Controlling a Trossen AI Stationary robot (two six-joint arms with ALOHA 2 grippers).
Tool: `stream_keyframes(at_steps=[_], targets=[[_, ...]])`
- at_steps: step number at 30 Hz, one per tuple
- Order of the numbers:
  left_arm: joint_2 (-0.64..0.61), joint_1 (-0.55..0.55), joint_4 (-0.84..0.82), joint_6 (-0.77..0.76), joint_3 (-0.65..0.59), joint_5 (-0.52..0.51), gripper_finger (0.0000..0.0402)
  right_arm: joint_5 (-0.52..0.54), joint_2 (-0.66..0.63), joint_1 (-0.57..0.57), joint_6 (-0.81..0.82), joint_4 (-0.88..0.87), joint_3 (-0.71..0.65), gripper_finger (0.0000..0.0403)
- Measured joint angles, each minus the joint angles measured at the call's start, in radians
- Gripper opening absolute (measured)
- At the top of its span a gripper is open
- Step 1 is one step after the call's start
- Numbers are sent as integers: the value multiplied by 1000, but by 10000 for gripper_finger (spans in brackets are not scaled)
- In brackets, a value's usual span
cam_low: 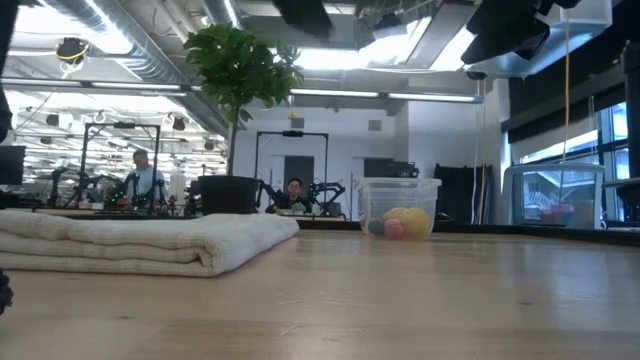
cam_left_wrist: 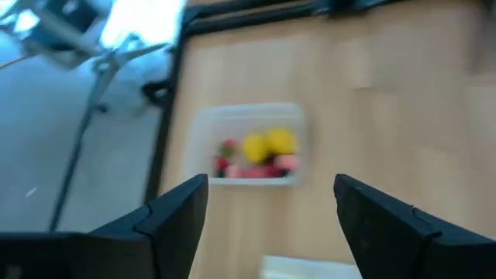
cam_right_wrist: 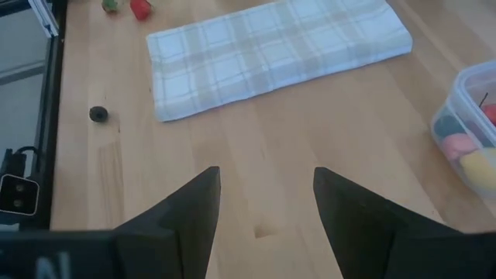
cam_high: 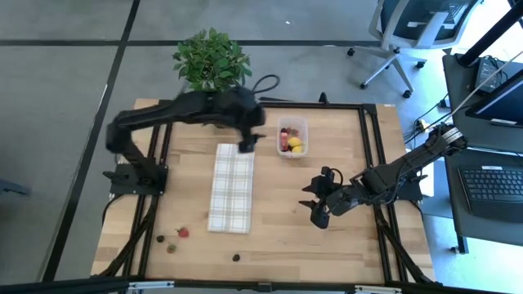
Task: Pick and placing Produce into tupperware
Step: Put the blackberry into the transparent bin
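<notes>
The clear tupperware point(cam_high: 292, 136) stands on the wooden table at the far middle and holds yellow, red and pink produce point(cam_left_wrist: 263, 151). Raised above the table, my left gripper point(cam_high: 248, 145) stands open over the far end of the checked cloth, just left of the tupperware; in its wrist view point(cam_left_wrist: 271, 201) the container lies beyond the empty fingers. My right gripper point(cam_high: 315, 211) hangs open over bare wood right of the cloth, nothing between its fingers point(cam_right_wrist: 267, 194). Loose produce lies near the front left: a red piece point(cam_high: 183, 233) and dark pieces point(cam_high: 236, 257).
A folded checked cloth point(cam_high: 231, 188) lies lengthwise in the table's middle. A potted plant point(cam_high: 211, 59) stands at the far edge, behind the left arm. Black frame rails point(cam_high: 369, 139) run along the table's sides. Bare wood lies between the cloth and the right gripper.
</notes>
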Motion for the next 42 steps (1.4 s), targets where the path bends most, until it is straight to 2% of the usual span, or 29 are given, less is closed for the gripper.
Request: stream_keyframes(at_steps=[4,9,14,19,23,26,31,34,42], targets=[[-97,-99,-115,-101,2,89,275,0,0,0,-22,-6,0,211],[-127,-281,-243,-235,1,195,272,0,0,0,-25,-12,0,211],[-89,-501,-271,-338,-35,204,269,0,0,0,-28,-15,0,211],[-40,-654,-227,-426,-153,183,269,0,0,0,-29,-14,0,211],[3,-742,-92,-469,-285,185,269,7,0,-1,-29,-13,0,211],[30,-796,110,-510,-374,183,269,9,0,-1,-29,-7,0,211],[86,-851,350,-549,-463,96,269,10,0,-1,-28,4,0,211],[146,-871,378,-554,-473,39,269,11,0,-1,-27,8,0,211],[294,-895,399,-630,-475,14,269,10,0,-1,-21,9,0,211]])
